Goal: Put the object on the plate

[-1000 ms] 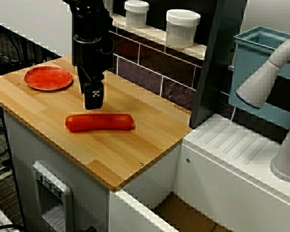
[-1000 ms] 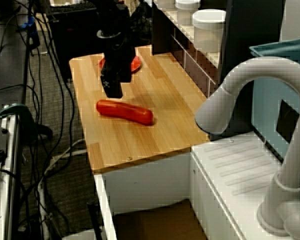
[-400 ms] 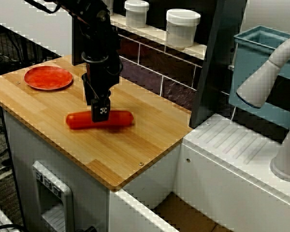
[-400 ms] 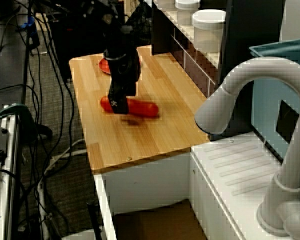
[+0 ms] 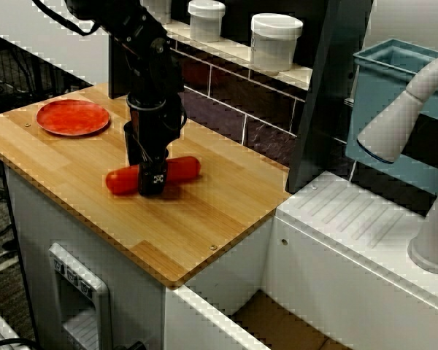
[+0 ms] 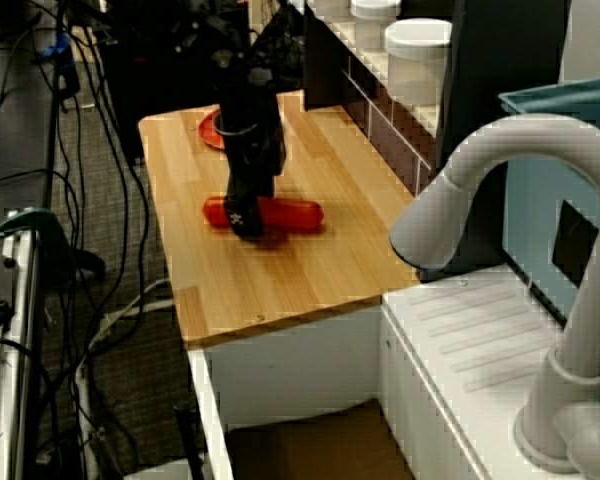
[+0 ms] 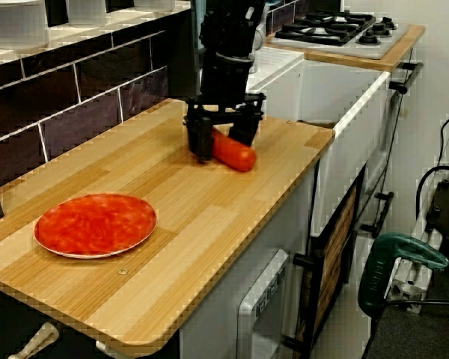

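Black gripper (image 7: 223,138) is down at the counter (image 7: 172,217) with its two fingers (image 7: 200,140) spread apart, one on each side of the sausage (image 7: 236,153). From the plate-end view the fingers are clearly open and straddle the sausage near its middle; whether the pads already touch its sides I cannot tell, and it does not look squeezed. In the front view the near finger (image 5: 153,179) hides the middle of the sausage (image 5: 181,169), so that a red end shows on each side of it. The sausage lies flat on the wood, not lifted, and it points a little diagonally across the boards. In the view from the sink side it (image 6: 295,214) sticks out to the right of the gripper (image 6: 246,220), with a shorter piece to the left. The arm (image 5: 150,80) comes down nearly vertical onto the gripper, and its upper part leans away from the tiled wall (image 5: 226,95), with cables running along it. The plate (image 7: 95,224) rests on the counter well apart from the gripper, near the far end of the board, and nothing lies on it. In the front view it (image 5: 73,117) is to the left, behind the arm. Three white jars (image 5: 276,42) stand on the ledge above the tiles.
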Controlling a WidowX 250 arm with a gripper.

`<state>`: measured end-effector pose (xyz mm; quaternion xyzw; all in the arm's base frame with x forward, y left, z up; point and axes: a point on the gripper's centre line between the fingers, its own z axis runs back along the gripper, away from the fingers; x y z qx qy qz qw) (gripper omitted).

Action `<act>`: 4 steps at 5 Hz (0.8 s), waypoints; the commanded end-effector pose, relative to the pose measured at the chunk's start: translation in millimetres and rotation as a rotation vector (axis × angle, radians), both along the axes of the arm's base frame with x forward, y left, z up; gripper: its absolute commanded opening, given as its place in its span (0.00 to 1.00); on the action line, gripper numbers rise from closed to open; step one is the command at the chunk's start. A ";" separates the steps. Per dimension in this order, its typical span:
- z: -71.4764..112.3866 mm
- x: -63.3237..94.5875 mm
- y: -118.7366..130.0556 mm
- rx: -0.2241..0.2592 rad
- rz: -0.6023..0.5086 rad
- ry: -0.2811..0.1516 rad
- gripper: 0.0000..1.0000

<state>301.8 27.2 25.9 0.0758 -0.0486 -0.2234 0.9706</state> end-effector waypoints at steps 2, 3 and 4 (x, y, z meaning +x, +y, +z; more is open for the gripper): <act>23.7 -0.9 24.7 -0.049 0.040 -0.001 0.00; 56.6 -8.4 45.8 -0.088 0.061 -0.018 0.00; 81.0 -17.0 80.3 -0.103 0.116 -0.051 0.00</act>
